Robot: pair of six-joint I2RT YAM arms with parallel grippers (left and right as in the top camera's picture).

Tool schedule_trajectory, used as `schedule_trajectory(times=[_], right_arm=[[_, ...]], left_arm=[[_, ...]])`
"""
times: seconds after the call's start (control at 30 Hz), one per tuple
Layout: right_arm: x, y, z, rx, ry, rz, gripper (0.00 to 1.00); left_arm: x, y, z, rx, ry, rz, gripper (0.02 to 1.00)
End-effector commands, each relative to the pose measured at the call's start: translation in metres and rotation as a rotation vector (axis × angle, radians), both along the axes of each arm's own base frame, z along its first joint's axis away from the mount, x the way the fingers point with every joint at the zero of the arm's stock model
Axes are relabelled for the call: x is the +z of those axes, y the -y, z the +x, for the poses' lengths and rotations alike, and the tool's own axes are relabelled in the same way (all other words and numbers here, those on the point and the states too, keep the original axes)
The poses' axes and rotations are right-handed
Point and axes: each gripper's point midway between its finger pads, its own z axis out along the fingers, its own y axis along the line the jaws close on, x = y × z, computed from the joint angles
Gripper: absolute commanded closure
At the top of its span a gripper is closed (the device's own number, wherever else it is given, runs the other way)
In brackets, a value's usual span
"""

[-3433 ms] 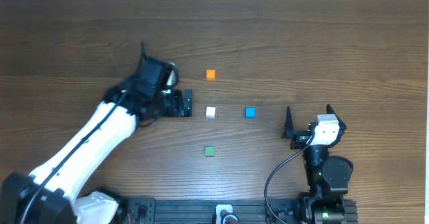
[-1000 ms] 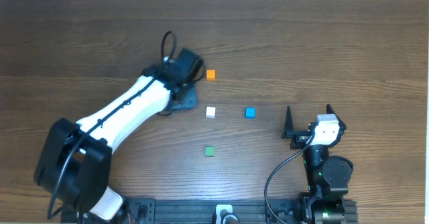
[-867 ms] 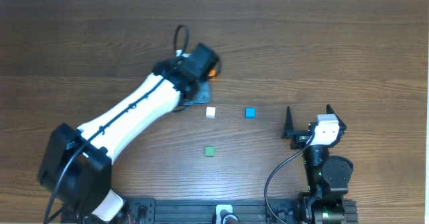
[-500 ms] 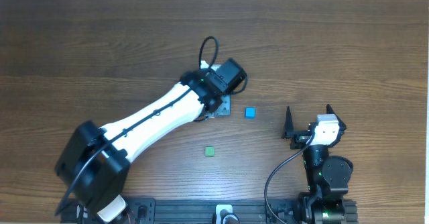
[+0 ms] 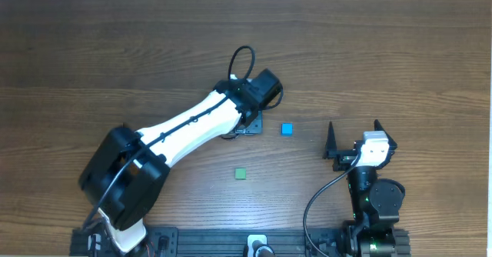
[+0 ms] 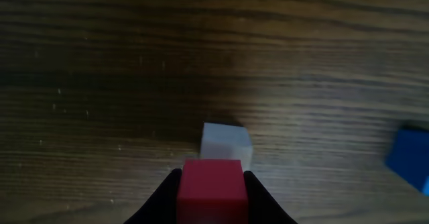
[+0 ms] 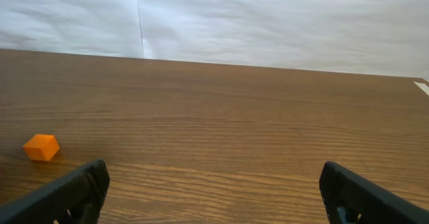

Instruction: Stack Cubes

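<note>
- Top view: the left gripper hung over mid-table with the blue cube near it. The right gripper stood spread and empty.
- Left wrist view: the jaws were clamped on the flat sides of the red cube. It looked small, rigid, probably light and slightly slick. The white cube lay just beyond the jaws.
- Right wrist view: the jaws stood wide apart with nothing between them.

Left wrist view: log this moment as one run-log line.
left gripper: shut on red cube | red cube: near white cube, not on it | right gripper: open | blue cube, green cube: on table

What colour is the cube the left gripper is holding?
Red cube, clearest in left wrist view.
</note>
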Motion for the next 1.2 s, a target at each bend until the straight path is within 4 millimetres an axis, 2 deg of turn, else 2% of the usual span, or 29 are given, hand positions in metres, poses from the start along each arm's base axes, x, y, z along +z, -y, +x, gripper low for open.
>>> schedule_trajectory(times=[0.03, 0.47, 1.2], right_arm=[[-0.001, 0.0, 0.0, 0.004, 0.003, 0.0, 0.007], [-0.001, 0.0, 0.0, 0.004, 0.003, 0.0, 0.005], [-0.001, 0.0, 0.0, 0.004, 0.003, 0.0, 0.009]], left_arm=[[-0.004, -0.007, 0.011, 0.036, 0.011, 0.014, 0.899], [-0.005, -0.002, 0.016, 0.012, 0.028, -0.002, 0.897], [-0.014, 0.007, 0.01, -0.014, 0.013, 0.0, 0.888]])
